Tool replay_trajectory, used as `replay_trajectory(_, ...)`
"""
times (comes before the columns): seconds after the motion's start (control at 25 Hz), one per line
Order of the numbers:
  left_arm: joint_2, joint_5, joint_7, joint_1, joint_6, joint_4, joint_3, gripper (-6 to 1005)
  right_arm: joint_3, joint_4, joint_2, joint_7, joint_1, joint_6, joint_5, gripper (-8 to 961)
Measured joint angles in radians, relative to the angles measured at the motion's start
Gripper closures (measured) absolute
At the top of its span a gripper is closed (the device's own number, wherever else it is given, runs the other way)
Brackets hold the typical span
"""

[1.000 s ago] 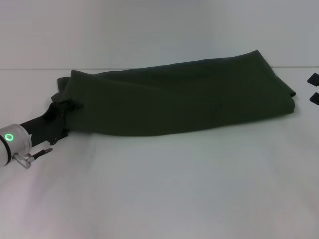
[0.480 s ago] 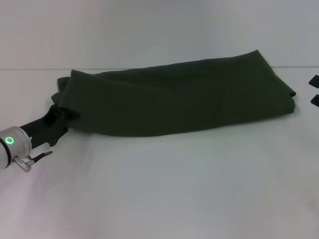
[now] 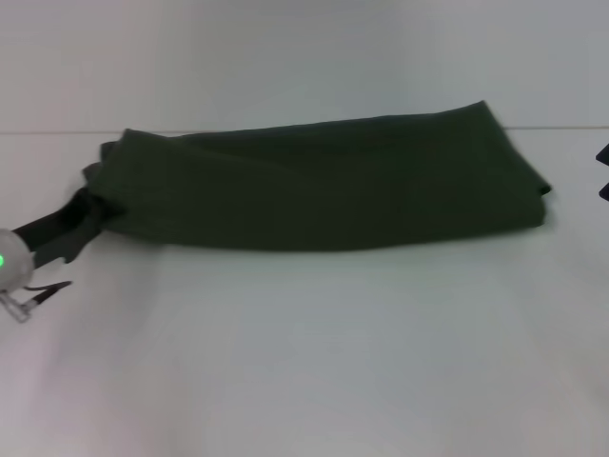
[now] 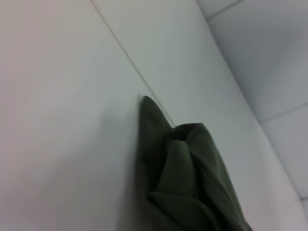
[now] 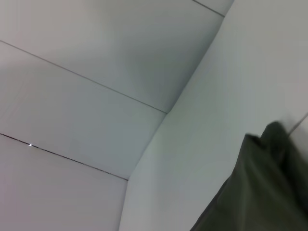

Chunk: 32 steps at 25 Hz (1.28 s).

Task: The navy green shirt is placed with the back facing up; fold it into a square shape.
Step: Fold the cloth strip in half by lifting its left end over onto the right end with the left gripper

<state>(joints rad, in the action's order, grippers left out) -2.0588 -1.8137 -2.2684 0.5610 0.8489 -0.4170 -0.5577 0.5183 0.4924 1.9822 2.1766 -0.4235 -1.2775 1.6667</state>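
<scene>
White tabletop [image 3: 314, 362] fills the near part of the head view, bare and evenly lit, running back to a pale wall. At the near left edge the left gripper [image 3: 88, 211] reaches in from its silver wrist with a green light, its dark fingers closed on the bunched left end of the navy green shirt [image 3: 324, 186]. Beyond it, the shirt lies across the middle of the table as a long, folded band, plain side up, its left end gathered into creases and its right end squared off and flat. In the left wrist view the same cloth [image 4: 185, 178] shows as a crumpled point against the white surface. At the far right edge, the right gripper [image 3: 603, 171] shows only as two dark tips, apart from the shirt; they are spread.
</scene>
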Motion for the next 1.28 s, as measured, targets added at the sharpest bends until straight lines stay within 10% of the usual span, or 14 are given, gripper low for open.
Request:
replay_trajectory(0.2,0.049,-0.029,-0.012,-0.030,-0.013,-0.001,-0.005,986,0.000,-0.007,0.000,0.000,0.001,0.010,0.001,178)
replay_trajectory(0.6,0.068,-0.027,-0.026,-0.081,-0.042,-0.040,0.007,986,0.000,-0.014,-0.002,0.000,0.002,0.014,0.003,177)
replay_trajectory(1.28,-0.041,0.030,-0.019,0.071,0.335,-0.276,-0.031,983,0.005,-0.028,0.000,-0.009,0.005,0.003,0.007,177)
